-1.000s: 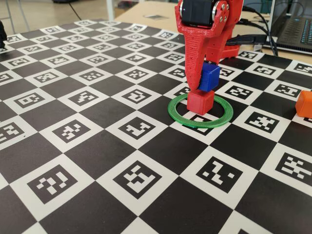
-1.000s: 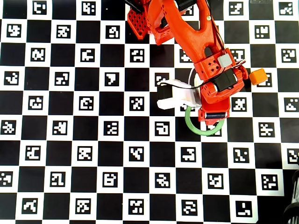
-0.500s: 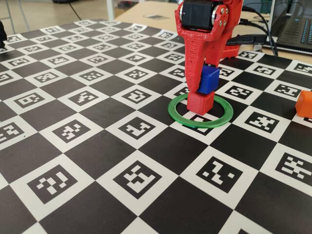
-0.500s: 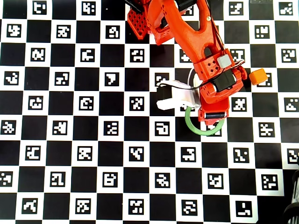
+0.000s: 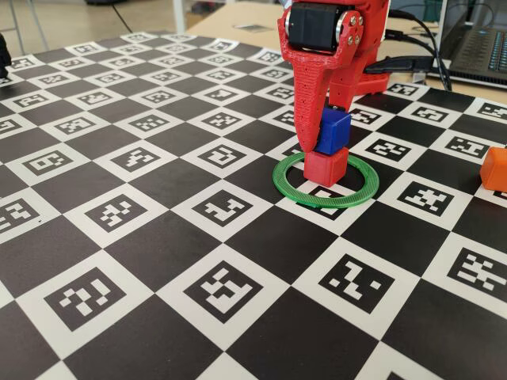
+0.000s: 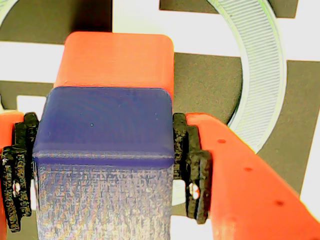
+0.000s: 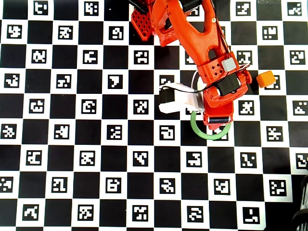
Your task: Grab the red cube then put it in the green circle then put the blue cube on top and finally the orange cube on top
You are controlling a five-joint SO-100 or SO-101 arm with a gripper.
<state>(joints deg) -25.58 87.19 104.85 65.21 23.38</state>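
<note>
The red cube stands inside the green circle, near its middle. The blue cube sits on top of it, set slightly toward the back. My red gripper comes down from above and is shut on the blue cube, with black pads pressed on both its sides. The wrist view shows the red cube just beyond the blue one, and part of the circle. The orange cube lies alone at the right edge. In the overhead view the gripper hides both stacked cubes.
The board is a black-and-white checkerboard mat with printed markers. A laptop and cables lie behind the arm at the back right. The orange cube lies about two squares from the circle.
</note>
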